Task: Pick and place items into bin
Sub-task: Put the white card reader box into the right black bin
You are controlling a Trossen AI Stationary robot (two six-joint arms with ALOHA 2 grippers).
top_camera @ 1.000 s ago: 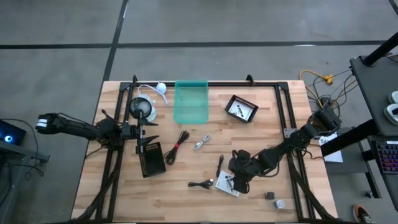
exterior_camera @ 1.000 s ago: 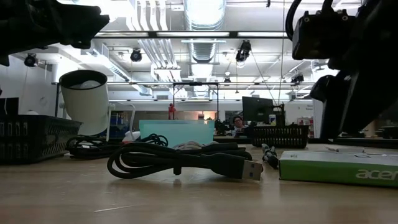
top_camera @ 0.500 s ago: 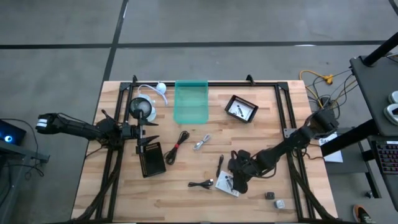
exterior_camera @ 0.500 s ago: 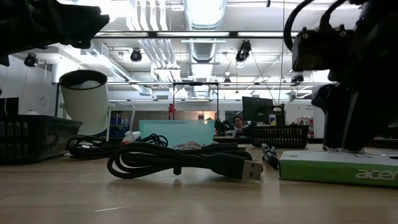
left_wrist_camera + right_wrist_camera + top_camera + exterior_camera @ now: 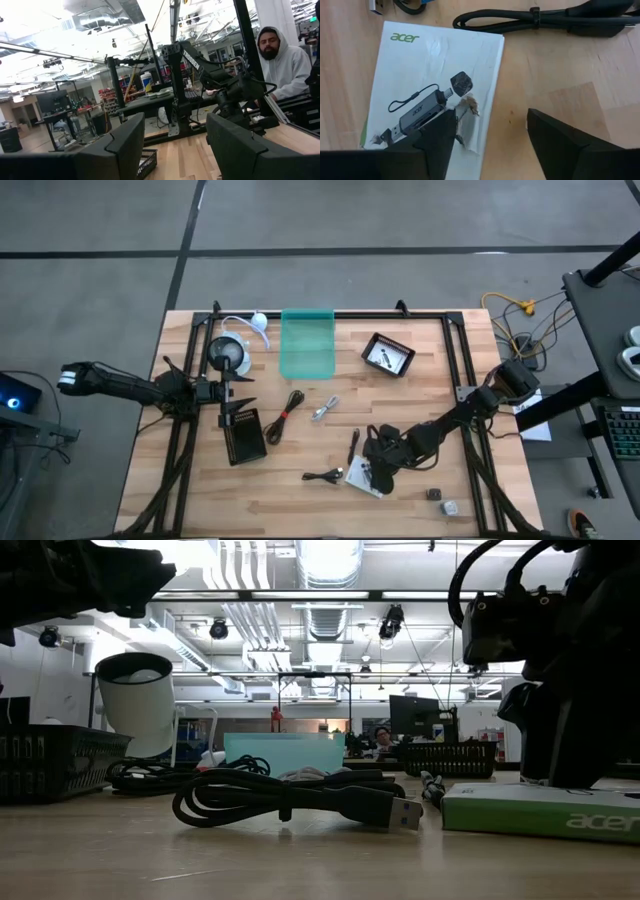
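Table-level look across the clutter, with an arm over the box

A coiled black cable [image 5: 290,802] with a USB plug lies in the middle of the wooden table [image 5: 200,860]. At right lies a flat white-and-green box [image 5: 540,812], and the dark right arm [image 5: 560,660] reaches down just behind it, its fingers hidden. A black basket [image 5: 50,762] stands at far left, beside a white cup [image 5: 137,702] and more cable [image 5: 150,776]. Farther back stand a teal bin [image 5: 285,752] and a black tray [image 5: 445,758]. Another dark arm [image 5: 70,575] crosses the upper left corner.
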